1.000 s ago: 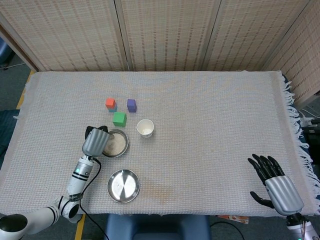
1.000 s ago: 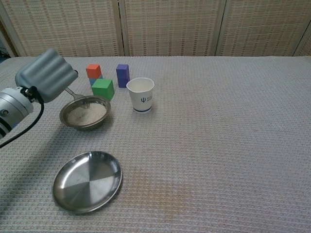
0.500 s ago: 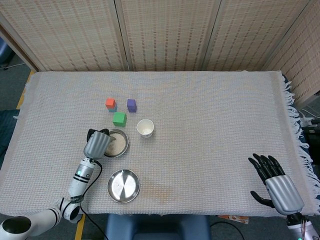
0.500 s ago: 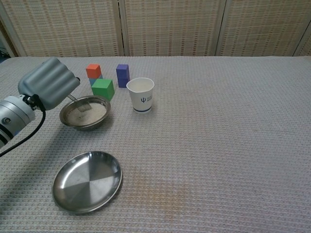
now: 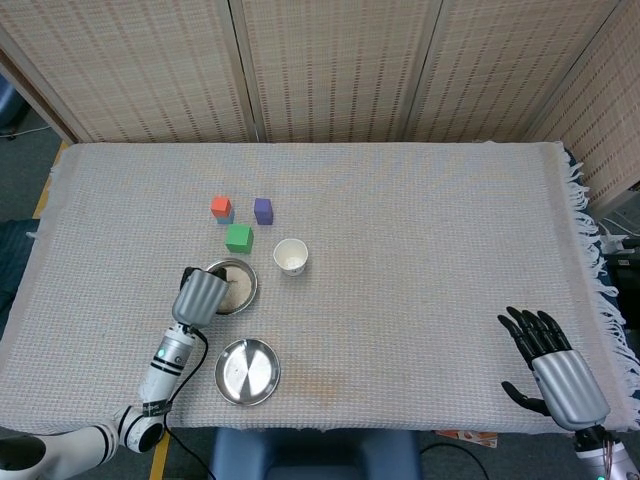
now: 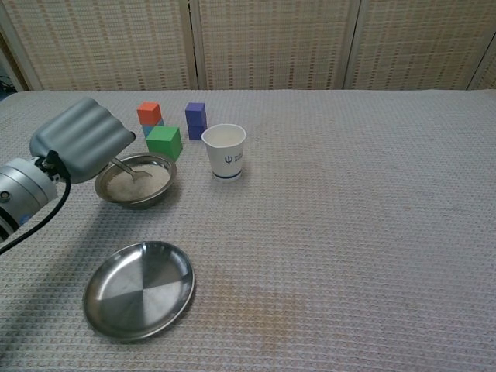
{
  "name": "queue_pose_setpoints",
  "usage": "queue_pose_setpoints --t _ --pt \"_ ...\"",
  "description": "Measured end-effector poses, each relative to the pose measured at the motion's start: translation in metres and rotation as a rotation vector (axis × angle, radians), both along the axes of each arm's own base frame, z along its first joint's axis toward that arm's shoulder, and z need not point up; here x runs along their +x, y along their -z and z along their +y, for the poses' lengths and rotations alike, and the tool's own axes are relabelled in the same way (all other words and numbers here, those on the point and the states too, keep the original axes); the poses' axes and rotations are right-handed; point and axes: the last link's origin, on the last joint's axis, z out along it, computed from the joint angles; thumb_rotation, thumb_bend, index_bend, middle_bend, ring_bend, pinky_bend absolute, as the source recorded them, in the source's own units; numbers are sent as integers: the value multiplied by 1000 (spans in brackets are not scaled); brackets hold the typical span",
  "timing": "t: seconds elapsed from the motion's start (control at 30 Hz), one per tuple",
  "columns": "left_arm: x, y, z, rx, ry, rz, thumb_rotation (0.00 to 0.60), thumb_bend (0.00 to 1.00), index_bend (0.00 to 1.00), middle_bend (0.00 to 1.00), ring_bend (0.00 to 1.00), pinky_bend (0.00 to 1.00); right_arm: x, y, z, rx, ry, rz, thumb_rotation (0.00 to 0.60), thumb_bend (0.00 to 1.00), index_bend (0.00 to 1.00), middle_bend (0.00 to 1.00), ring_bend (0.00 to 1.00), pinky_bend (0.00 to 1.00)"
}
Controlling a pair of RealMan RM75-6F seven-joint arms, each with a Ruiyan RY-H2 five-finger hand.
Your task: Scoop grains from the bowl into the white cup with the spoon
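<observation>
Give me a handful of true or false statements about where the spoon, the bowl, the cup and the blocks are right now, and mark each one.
1. The left hand holds the spoon with its tip down in the bowl of grains. True.
2. The white cup lies on its side. False: it stands upright on the cloth, beside the bowl.
3. The right hand holds nothing and sits at the table's near right edge. True.
4. The empty steel plate is stacked under the bowl. False: it lies apart, nearer the robot than the bowl.
5. The green block sits inside the cup. False: it rests on the cloth behind the bowl.
</observation>
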Motion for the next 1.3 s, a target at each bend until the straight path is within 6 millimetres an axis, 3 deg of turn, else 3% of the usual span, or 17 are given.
queue_pose_setpoints --t 0.47,0.8,1.3 --pt "-6 -19 9 -70 -177 -168 600 533 725 1000 1000 1000 -1 2 -2 8 9 6 600 128 0 0 0 0" --pt "-1 -46 18 -77 -255 -322 600 525 740 1000 1000 1000 -1 2 -2 11 12 6 600 129 0 0 0 0" --pt "-9 -58 27 -206 -547 -550 600 525 740 1000 1000 1000 -1 1 -1 13 8 3 600 129 0 0 0 0"
